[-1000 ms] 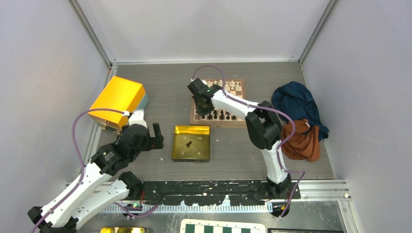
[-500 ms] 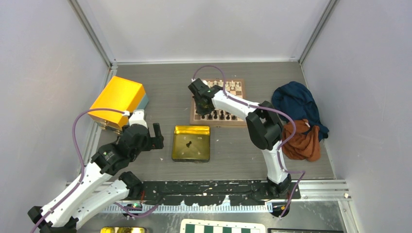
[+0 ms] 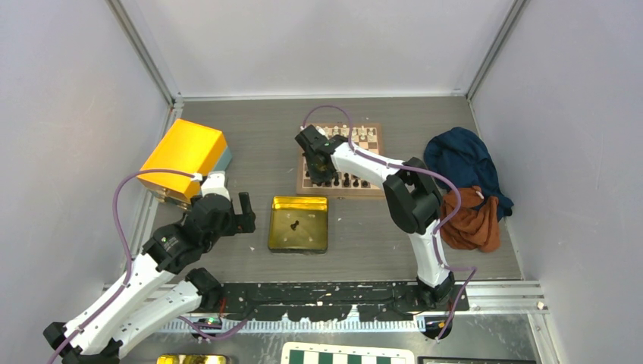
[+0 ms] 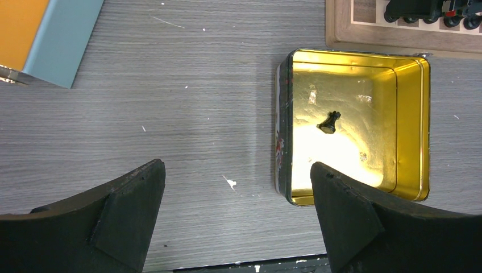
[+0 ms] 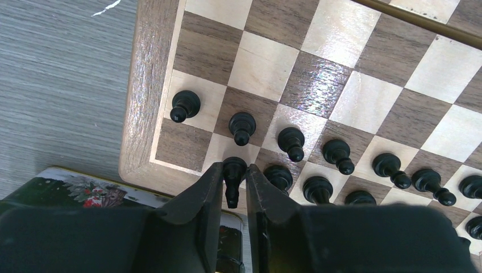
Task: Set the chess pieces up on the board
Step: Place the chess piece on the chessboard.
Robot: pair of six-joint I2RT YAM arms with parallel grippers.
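Flanking a black chess piece (image 5: 233,185), right gripper (image 5: 234,169) sits barely parted, hold unclear; left gripper (image 4: 236,166) gapes empty.

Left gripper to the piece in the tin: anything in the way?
Nothing visible. The black piece lies alone on its side in the open-topped tin. The left gripper hangs open, above and to one side of the tin. Only the tin's wall lies between them sideways, so a reach from above looks clear.
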